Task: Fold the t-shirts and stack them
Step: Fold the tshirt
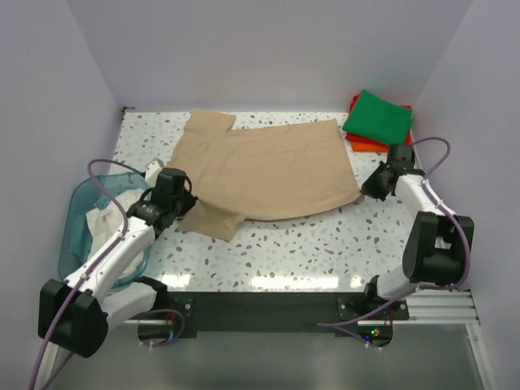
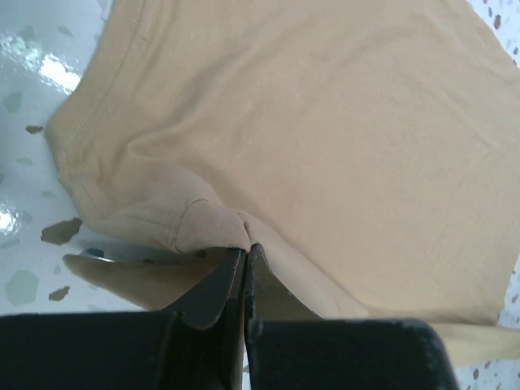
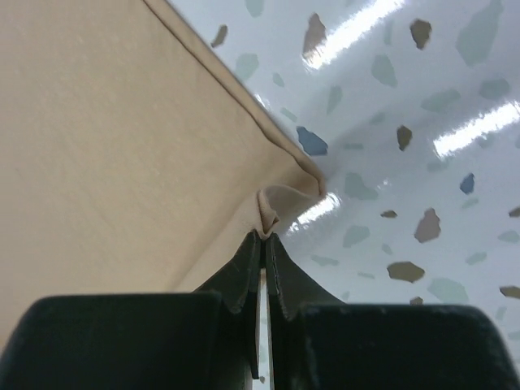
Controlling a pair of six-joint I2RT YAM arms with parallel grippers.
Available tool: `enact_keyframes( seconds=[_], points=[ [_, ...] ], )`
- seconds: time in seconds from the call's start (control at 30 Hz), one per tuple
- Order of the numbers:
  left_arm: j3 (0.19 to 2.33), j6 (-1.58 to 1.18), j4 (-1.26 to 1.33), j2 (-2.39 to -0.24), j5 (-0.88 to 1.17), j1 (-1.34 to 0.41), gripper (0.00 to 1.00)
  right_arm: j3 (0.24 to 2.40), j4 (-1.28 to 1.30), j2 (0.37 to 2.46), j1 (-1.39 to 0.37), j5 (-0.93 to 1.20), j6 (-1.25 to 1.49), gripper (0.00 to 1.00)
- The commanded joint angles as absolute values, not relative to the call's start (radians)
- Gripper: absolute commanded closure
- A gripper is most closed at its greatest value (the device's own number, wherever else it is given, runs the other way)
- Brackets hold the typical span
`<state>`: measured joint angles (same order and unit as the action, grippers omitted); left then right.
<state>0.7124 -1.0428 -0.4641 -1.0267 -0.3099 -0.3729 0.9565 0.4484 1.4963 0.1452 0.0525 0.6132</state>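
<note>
A tan t-shirt point(image 1: 268, 166) lies spread across the middle of the speckled table point(image 1: 301, 244). My left gripper point(image 1: 188, 203) is shut on its near-left part by the sleeve, with a fold of tan cloth point(image 2: 219, 227) pinched at the fingertips point(image 2: 245, 253). My right gripper point(image 1: 366, 192) is shut on the shirt's near-right hem corner point(image 3: 280, 203), where the cloth bunches at the tips point(image 3: 265, 237). A folded green t-shirt point(image 1: 378, 115) rests on an orange-red t-shirt point(image 1: 366, 143) at the back right corner. White cloth point(image 1: 104, 221) lies in the basket.
A translucent teal plastic basket point(image 1: 79, 213) stands at the left edge beside my left arm. White walls close in the table on the left, back and right. Purple cables loop from both arms.
</note>
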Motion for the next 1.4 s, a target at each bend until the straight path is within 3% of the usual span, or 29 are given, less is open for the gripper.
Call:
enact_keyframes(
  seconds=[0.0,0.63,1.37],
  points=[
    [0.805,-0.957,-0.362,-1.116,-0.261,-0.299,1.0,1.061,0.437,1.57,0.149,0.095,0.621,1.0],
    [1.049,-0.904,-0.321,-1.471,-0.126,-0.115,1.0,1.367,0.417,1.85,0.149,0.187,0.681,1.0],
    [1.088,-0.904,-0.285,-1.604,-0.087,-0.049,1.0,1.496,0.414,1.98,0.14,0.224,0.678,1.0]
  ],
)
